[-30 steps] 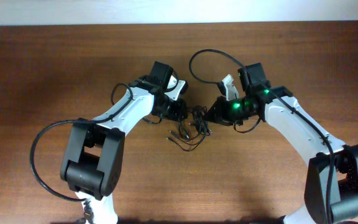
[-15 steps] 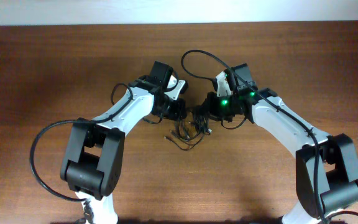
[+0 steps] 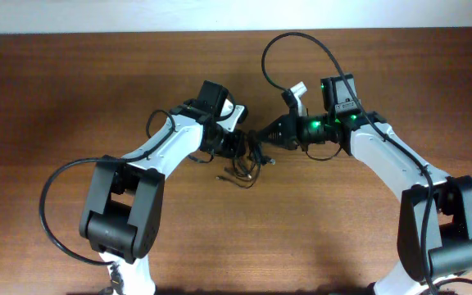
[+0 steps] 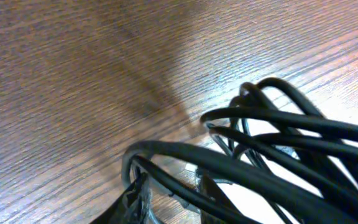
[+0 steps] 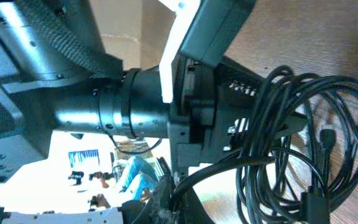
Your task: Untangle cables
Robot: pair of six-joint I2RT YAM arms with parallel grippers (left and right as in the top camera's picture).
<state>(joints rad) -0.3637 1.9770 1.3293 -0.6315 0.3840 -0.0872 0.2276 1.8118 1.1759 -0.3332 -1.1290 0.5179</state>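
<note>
The cables (image 3: 242,168) are a small tangle of thin black cords at the table's middle, partly hanging between the two grippers. My left gripper (image 3: 242,147) meets the tangle from the left. In the left wrist view several strands of the cables (image 4: 278,149) cross the frame, and one runs between the fingers of the left gripper (image 4: 173,202), which is part open. My right gripper (image 3: 260,136) comes in from the right. In the right wrist view the right gripper (image 5: 170,186) pinches one strand, and the looped cables (image 5: 303,124) hang against the left arm's black gripper body (image 5: 216,118).
A thick black arm cable (image 3: 301,41) arcs above the right arm. Another thick loop (image 3: 47,197) curves beside the left arm's base. The brown wooden table (image 3: 72,98) ends at a pale wall along the far edge (image 3: 138,24).
My right gripper reached left into the tangle, shut on a strand and lifted. The tangle has bunched up towards the left gripper, which has stayed put.
</note>
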